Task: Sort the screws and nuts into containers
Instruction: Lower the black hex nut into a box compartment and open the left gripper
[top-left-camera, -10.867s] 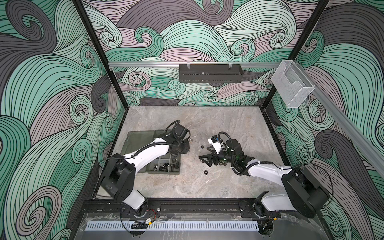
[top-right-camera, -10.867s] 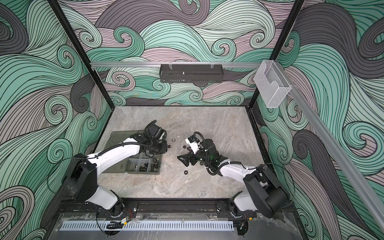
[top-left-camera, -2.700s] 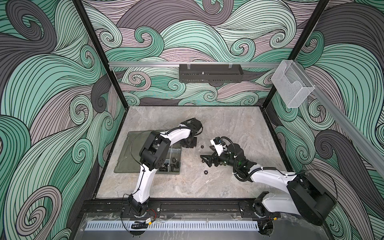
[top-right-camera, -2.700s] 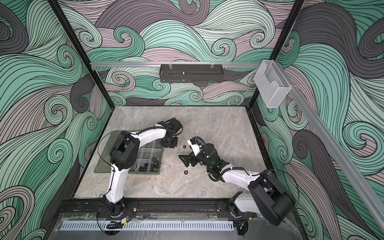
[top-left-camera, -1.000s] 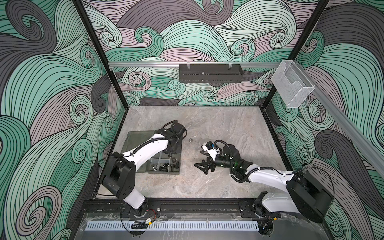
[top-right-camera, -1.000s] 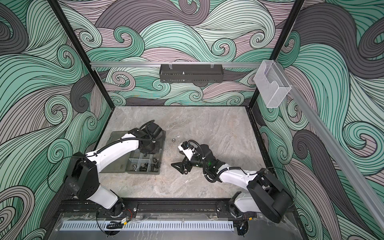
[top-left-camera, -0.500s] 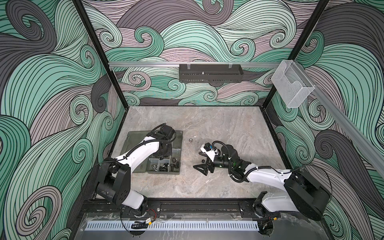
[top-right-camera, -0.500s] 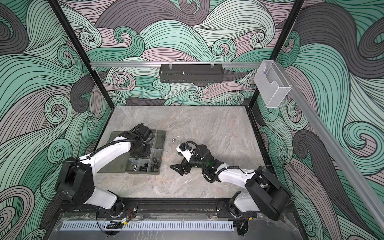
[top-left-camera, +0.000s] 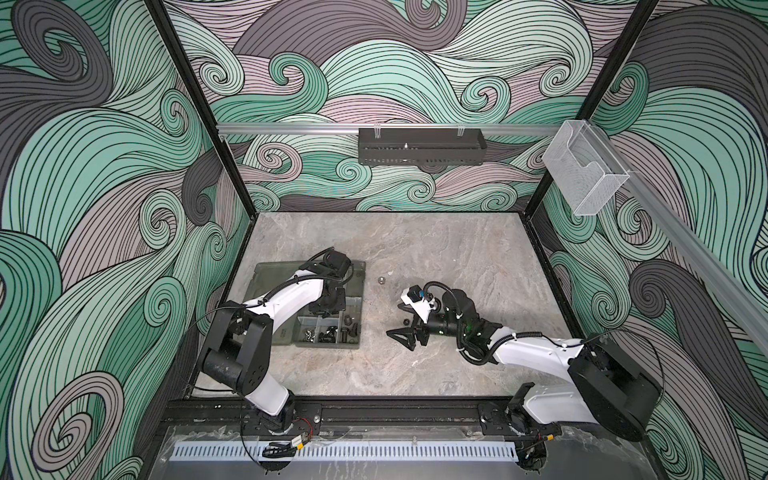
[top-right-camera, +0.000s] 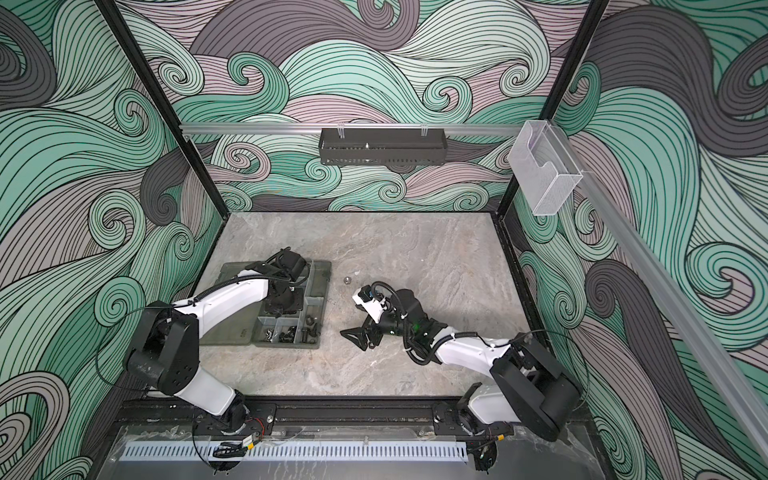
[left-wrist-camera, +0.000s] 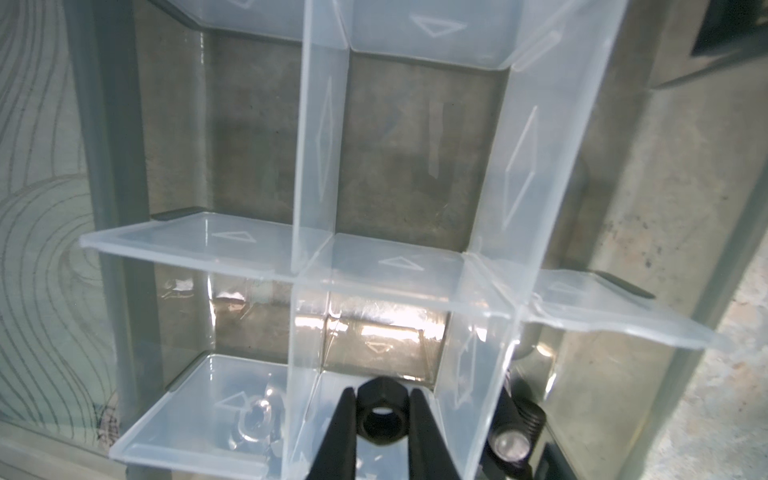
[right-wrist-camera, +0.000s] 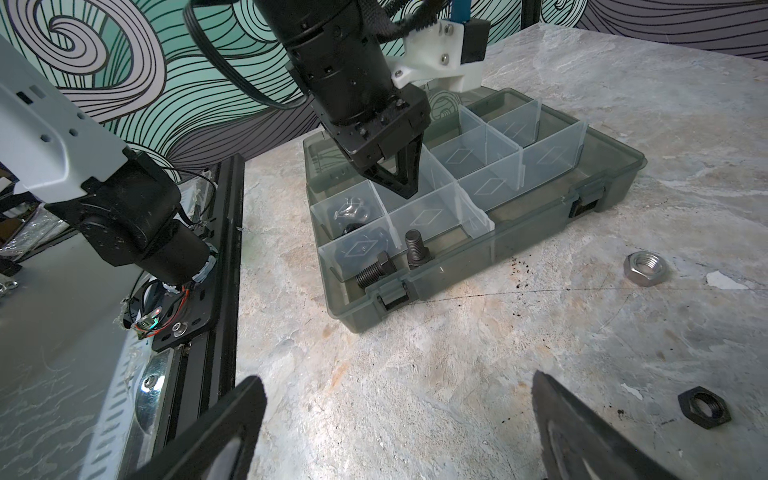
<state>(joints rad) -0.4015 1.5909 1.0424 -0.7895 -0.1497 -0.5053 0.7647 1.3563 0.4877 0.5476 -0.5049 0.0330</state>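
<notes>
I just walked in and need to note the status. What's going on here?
Two robot arms are sorting hardware into a divided organizer box. The left tool is shut on a black nut and holds it just above one compartment, not yet released. Two screws already sit in a compartment by the box's latched wall. The right tool is open, low over the table, with a silver nut and a loose black nut lying nearby.

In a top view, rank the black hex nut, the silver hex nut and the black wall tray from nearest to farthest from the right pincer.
1. Black hex nut: on the table, beside the right pincer.
2. Silver hex nut: on the table, toward the back wall.
3. Black wall tray: on the back wall.
</notes>
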